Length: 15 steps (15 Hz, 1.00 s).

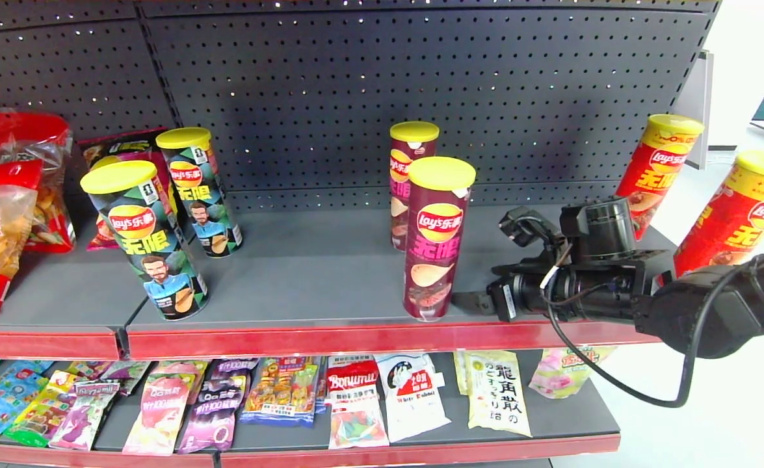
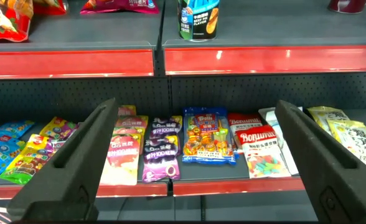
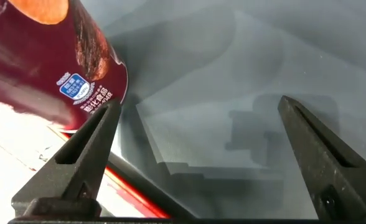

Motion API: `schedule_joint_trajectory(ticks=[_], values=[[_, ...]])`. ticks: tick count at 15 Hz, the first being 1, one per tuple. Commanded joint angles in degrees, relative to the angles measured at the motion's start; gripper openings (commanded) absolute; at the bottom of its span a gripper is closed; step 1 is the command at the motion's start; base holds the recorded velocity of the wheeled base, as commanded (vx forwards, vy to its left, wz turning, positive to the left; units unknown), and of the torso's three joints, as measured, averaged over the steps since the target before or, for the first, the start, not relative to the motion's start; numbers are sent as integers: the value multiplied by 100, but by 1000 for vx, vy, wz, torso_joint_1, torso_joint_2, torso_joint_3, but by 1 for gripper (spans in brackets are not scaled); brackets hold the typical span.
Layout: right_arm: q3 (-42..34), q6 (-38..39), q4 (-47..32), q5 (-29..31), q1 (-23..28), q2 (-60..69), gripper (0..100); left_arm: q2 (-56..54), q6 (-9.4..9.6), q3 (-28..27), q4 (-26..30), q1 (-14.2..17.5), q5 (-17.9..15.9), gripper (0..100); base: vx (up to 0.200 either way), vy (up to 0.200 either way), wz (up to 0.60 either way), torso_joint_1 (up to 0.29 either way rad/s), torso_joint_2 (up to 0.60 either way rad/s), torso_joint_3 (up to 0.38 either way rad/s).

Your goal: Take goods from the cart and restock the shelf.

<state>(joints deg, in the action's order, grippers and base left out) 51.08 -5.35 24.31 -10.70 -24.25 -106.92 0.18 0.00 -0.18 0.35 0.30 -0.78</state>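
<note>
Maroon yellow-lidded chip can [image 1: 435, 240] upright at the grey shelf's [image 1: 329, 260] front edge, right gripper [image 3: 198, 106] spread wide just beside it, left gripper [image 2: 195, 109] spread too, facing candy packets [image 2: 201, 137] on the lower shelf [image 2: 245, 185]

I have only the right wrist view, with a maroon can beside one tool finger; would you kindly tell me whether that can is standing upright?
Observer: Yes, the maroon can stands upright at the front edge of the upper shelf, with its yellow lid on.
Operator: Thank you. Is anything directly behind it?
Observer: A second maroon can stands just behind it, nearer the pegboard.
Operator: And what is the left tool doing?
Observer: The left tool is open and empty, facing the candy bags on the lower shelf.
</note>
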Motion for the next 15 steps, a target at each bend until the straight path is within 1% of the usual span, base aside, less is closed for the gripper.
schedule_joint_trajectory(ticks=[1,8,11,15], values=[[60,-1,13,-2,-10,-57,100,8,0,1,0,5,-1,100,0,0,0,0,0,0],[210,-71,13,7,-19,-127,100,8,0,1,0,5,-1,100,0,0,0,0,0,0],[245,-62,21,314,-159,-153,100,8,0,1,0,5,-1,100,0,0,0,0,0,0],[271,-62,21,306,-186,-153,100,8,0,1,0,5,-1,100,0,0,0,0,0,0]])
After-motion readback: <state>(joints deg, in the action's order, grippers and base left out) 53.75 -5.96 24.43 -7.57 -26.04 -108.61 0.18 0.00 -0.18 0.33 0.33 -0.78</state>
